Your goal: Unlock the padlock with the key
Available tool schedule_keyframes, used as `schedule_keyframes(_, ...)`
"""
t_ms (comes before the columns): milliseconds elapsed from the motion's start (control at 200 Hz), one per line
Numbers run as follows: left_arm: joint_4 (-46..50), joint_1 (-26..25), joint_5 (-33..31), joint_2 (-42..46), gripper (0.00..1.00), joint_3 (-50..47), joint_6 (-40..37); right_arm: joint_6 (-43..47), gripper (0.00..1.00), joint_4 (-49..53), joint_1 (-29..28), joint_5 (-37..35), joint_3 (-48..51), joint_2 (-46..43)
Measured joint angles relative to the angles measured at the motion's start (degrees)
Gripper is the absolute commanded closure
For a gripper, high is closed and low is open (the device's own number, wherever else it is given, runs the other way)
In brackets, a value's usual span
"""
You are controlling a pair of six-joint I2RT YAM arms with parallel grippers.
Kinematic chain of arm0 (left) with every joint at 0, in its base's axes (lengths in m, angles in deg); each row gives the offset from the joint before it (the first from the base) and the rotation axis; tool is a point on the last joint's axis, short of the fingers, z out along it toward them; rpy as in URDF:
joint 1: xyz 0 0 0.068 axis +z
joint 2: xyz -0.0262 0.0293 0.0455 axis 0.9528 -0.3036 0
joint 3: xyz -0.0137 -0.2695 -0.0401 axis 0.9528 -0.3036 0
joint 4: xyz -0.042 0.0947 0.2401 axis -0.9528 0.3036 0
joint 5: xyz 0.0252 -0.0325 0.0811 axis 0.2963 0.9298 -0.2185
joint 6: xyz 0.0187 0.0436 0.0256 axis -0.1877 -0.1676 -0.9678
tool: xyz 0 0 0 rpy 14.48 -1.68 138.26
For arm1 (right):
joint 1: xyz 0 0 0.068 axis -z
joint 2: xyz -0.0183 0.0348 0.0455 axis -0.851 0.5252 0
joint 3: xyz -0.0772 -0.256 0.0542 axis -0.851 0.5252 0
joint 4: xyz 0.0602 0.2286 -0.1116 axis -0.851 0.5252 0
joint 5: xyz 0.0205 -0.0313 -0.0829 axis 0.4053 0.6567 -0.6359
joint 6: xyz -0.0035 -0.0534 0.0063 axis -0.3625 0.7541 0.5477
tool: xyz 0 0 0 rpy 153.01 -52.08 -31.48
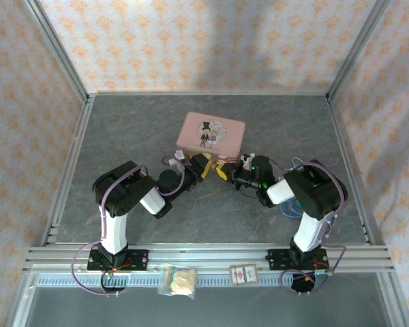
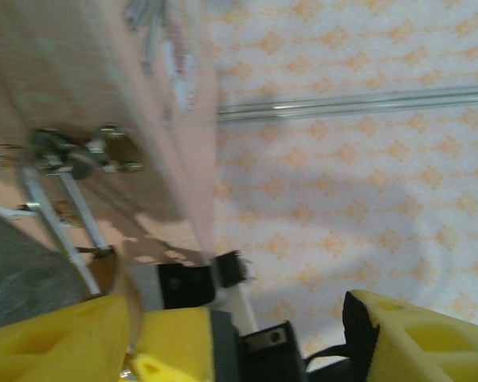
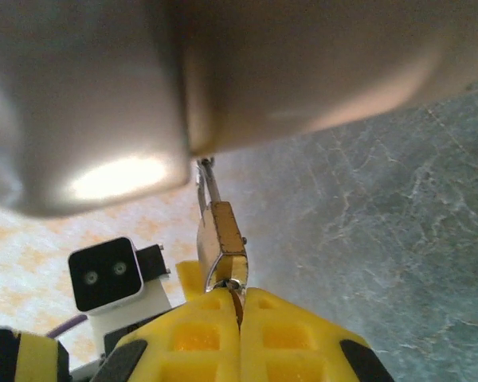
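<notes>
The small brass padlock hangs by its thin silvery shackle from the pink tin, just in front of my right fingers. My right gripper is shut on the key, a thin brown sliver whose tip meets the lock's underside. In the top view both grippers meet at the tin's near edge, the left gripper beside the right gripper. The left wrist view has my left gripper open with wide-apart yellow fingers, black parts of the right arm between them, and the tin's metal latch fittings.
The tin's blurred front side looms over the lock. A blue ring lies under the right arm. A plastic bag and a small card rest on the front rail. Aluminium frame rails and patterned walls border the grey table.
</notes>
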Motion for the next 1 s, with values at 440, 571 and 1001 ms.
schedule_keyframes(440, 23.06, 0.02, -3.54, 11.54, 0.31, -0.11, -4.96, 10.84, 1.00, 1.42, -1.40, -5.42, 1.20, 1.60)
schedule_keyframes(571, 25.20, -0.42, -4.13, 9.31, 0.31, 0.90, -4.96, 9.79, 1.00, -1.73, -1.40, -5.38, 1.84, 2.62)
schedule_keyframes(1001, 22.73, -2.54, -4.81, 0.39, 0.49, 7.93, -5.09, 3.52, 1.00, -4.61, -1.40, -3.58, 2.25, 2.62)
